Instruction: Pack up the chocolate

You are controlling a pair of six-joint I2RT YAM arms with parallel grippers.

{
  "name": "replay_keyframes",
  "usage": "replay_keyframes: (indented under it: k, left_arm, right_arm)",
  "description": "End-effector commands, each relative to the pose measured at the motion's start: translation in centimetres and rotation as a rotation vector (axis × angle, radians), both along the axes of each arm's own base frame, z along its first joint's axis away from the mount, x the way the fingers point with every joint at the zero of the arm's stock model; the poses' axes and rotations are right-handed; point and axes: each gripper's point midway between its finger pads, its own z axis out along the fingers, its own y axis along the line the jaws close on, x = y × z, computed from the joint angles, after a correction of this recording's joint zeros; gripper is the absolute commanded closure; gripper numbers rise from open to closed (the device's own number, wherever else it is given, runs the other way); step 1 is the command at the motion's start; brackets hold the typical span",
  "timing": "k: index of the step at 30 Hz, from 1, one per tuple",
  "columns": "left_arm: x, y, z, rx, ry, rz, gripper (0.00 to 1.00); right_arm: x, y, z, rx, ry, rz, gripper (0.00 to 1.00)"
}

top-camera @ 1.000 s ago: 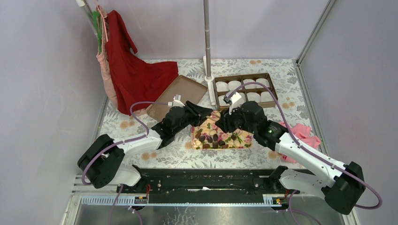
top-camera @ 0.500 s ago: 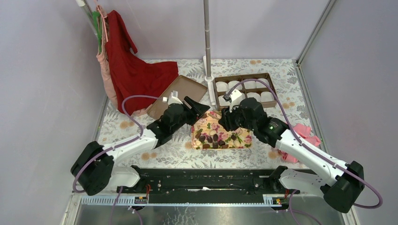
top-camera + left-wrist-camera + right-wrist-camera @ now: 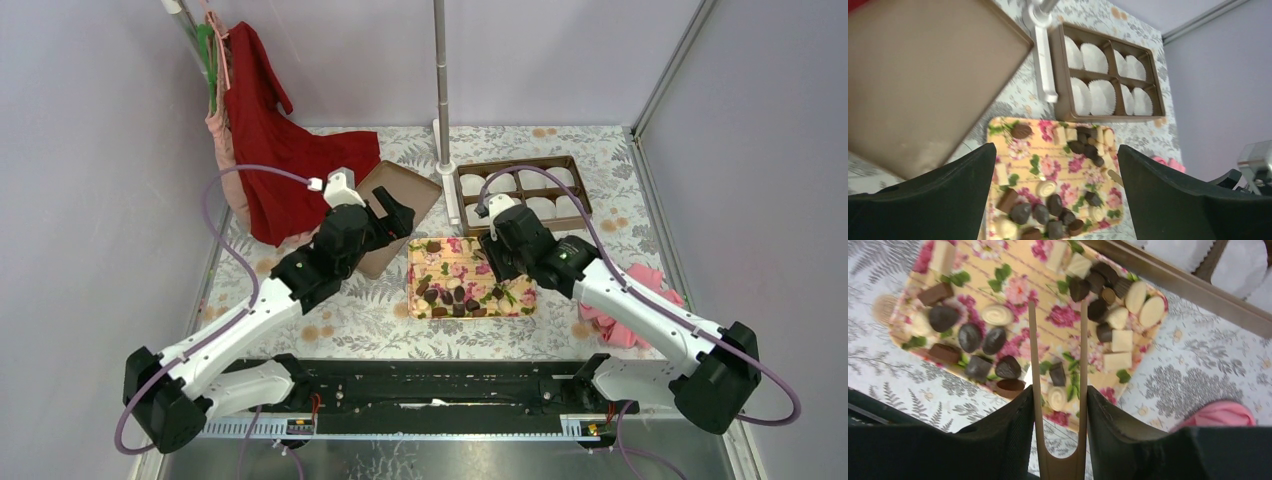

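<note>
**Right hand** (image 3: 1059,390): pressed onto the bend of brown tongs (image 3: 1031,347), whose tips stand apart just past the fingers.
- Under the tips: a flowered tray (image 3: 1045,300) carrying the chocolate (image 3: 969,336). The pieces are dark, some round and some squarish, mixed with pale ones and bunched toward the tray's two ends.
- From above, this hand hides the tongs and the tray's right end.

**Left hand** (image 3: 1055,150): spread wide.
- Its view is blurred. The tray shows between its fingers, with the near edge cut off.
- Beyond: a box (image 3: 1063,75) of white paper cups (image 3: 1098,57).
- To its left: a flat brown lid (image 3: 923,85).
</note>
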Motion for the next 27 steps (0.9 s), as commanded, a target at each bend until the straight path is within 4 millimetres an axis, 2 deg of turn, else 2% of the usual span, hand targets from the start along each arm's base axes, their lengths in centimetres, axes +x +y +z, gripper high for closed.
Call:
replay_keyframes:
  k: [1,7,10,13,16,22,27]
  left_arm:
    - [0.1,4.0,2.4,0.288,-0.067,0.022,0.01]
    - [0.3,6.3,7.6,0.417,-0.181,0.036,0.01]
    - [0.2,7.2,8.9,0.482,-0.244,0.038,0.01]
    - [0.6,8.5,8.0,0.545,-0.263,0.077,0.01]
    - [0.7,8.9,6.4,0.553,-0.232,0.06,0.01]
    - [0.8,10.0,6.2,0.578,-0.23,0.086,0.01]
    - [1.1,10.9,6.1,0.565,-0.218,0.109,0.01]
  right_arm:
    - [0.5,-2.4,0.4,-0.091,0.01,-0.087,0.54]
    - [0.0,-4.1,-1.2,-0.12,0.102,-0.143,0.54]
    - [0.0,-4.5,-1.7,-0.121,0.12,-0.156,0.54]
    - [0.3,-4.6,-2.5,-0.116,0.138,-0.165,0.54]
    - [0.8,-4.7,-3.3,-0.128,0.158,-0.182,0.55]
    - [1.6,-5.4,-5.0,-0.178,0.198,-0.211,0.57]
    - [2.0,-5.1,-6.0,-0.189,0.219,-0.207,0.58]
